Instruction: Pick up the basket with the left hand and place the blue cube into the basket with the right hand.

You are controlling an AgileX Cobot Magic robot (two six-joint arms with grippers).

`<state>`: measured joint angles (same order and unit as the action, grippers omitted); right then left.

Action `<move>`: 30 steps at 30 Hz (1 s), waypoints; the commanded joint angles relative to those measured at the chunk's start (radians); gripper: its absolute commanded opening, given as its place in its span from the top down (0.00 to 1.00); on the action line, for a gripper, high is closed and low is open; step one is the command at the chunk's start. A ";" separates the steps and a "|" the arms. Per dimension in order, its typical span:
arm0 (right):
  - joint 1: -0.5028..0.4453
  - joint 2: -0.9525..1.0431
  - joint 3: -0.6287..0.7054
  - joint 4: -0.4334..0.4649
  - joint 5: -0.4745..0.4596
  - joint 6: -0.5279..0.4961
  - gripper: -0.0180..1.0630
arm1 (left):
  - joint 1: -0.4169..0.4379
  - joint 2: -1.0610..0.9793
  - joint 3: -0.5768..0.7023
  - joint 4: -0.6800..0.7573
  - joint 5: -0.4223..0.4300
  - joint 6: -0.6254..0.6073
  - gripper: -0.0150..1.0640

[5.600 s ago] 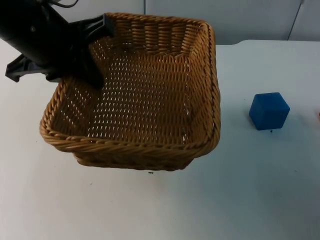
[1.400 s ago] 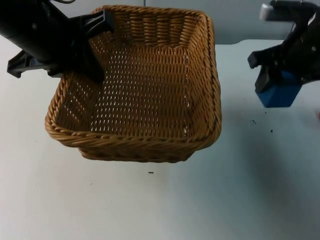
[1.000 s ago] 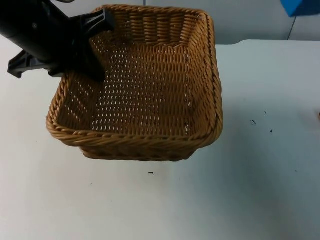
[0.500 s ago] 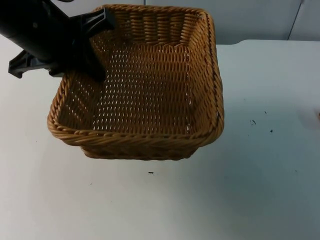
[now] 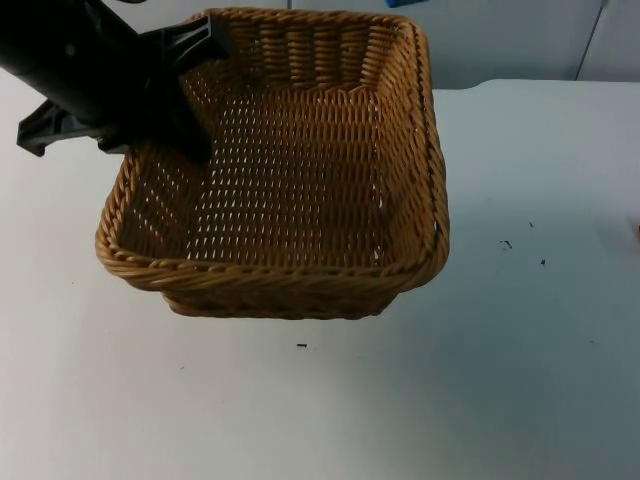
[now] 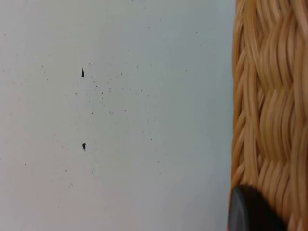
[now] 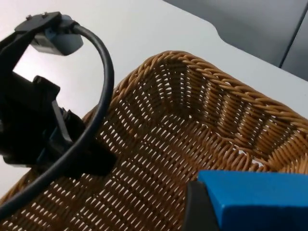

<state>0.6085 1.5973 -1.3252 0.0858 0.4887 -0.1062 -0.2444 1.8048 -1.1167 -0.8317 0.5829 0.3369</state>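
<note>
Top: left gripper (image 5: 185,90) clamped on the basket (image 5: 290,270) rim at its far-left corner, basket held over the table (image 5: 520,380). Left wrist: rim against one fingertip (image 6: 250,211). Right wrist: right gripper (image 7: 250,211) grips the blue cube (image 7: 260,199) above the basket's inside.

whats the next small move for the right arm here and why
Probably lower the right gripper toward the basket's floor, then let go. Its wrist view looks down into the wicker basket with the blue cube held just above the weave, so the cube seems already over the opening. The left gripper holds the basket's far left rim, and the basket is empty inside.
</note>
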 commanded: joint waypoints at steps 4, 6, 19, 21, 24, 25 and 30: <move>0.004 0.062 -0.006 0.036 -0.083 0.000 0.99 | -0.006 -0.016 -0.002 -0.027 0.002 -0.005 0.99; 0.004 0.074 -0.006 0.043 -0.092 -0.002 0.99 | -0.006 -0.016 -0.002 -0.027 0.002 -0.005 0.99; 0.004 0.195 -0.006 0.050 -0.160 -0.005 0.99 | -0.006 -0.016 -0.002 -0.029 -0.004 -0.005 0.99; 0.004 0.209 -0.006 0.050 -0.173 -0.005 0.99 | -0.006 -0.014 -0.002 -0.029 -0.004 -0.005 0.99; 0.004 0.224 -0.006 0.050 -0.184 -0.005 0.99 | -0.006 -0.008 -0.002 -0.029 -0.004 -0.005 0.99; 0.004 0.231 -0.006 0.050 -0.189 -0.005 0.99 | -0.006 -0.006 -0.002 -0.029 -0.004 -0.005 0.99; 0.004 0.253 -0.006 0.050 -0.205 -0.005 0.99 | -0.006 -0.006 -0.002 -0.034 -0.006 -0.005 0.99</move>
<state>0.6085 1.8438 -1.3252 0.1327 0.3132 -0.1062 -0.2444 1.8048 -1.1167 -0.8334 0.5804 0.3369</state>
